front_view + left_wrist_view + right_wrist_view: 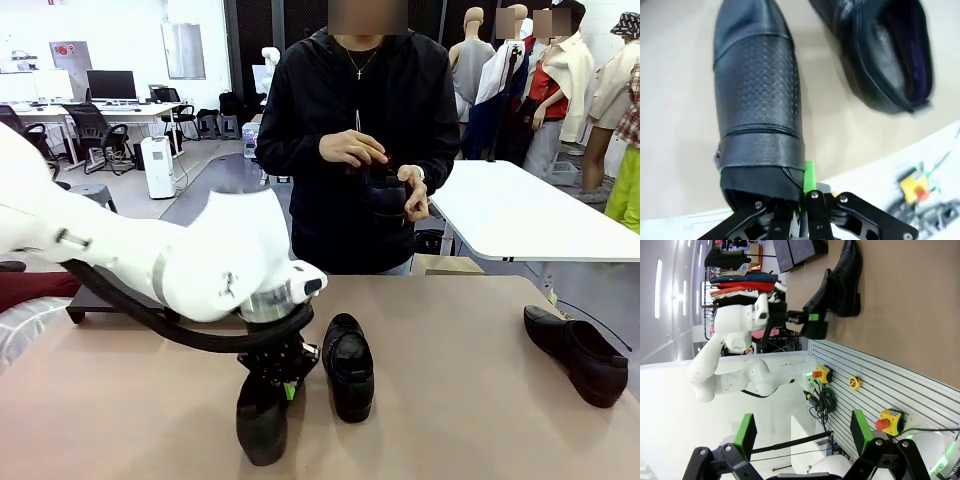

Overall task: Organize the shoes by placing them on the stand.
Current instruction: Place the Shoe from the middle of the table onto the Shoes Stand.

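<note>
Left pincer (pixel 278 388) is clamped on the heel-end rim of one shoe (pixel 262 425) near the front edge of the worktop (pixel 460 420); wrist view gives the same grip, pincer (pixel 790 192) w/ a green pad (pixel 810 172) pressed to the collar and the shoe (pixel 757 100) running away from the fingers toe-first; can't tell if the sole is off the worktop. Right pincer (pixel 802 432) is wide apart, holding nothing, well away from the shoes. Step in hand, by my read: pick-up of the first shoe, grasp made, lift and carry not yet done; no shoe on the part of the stand (pixel 95 305) that shows; it sits far left on the worktop, mostly behind the left arm, well apart from the gripped shoe. Second shoe (pixel 348 368) lies just beside the gripped one, near the pincer but not touching it; third shoe (pixel 578 352) is far right; fourth shoe (pixel 385 195) is in the person's hands (pixel 355 150) beyond the far edge. Next move prob. calls for a straight lift to clear the neighbour, a swing left and away toward the stand, then a sole-flat set-down w/ room for its mate; a rim grip on glossy leather could slip or let the toe swing, so go slow.
</note>
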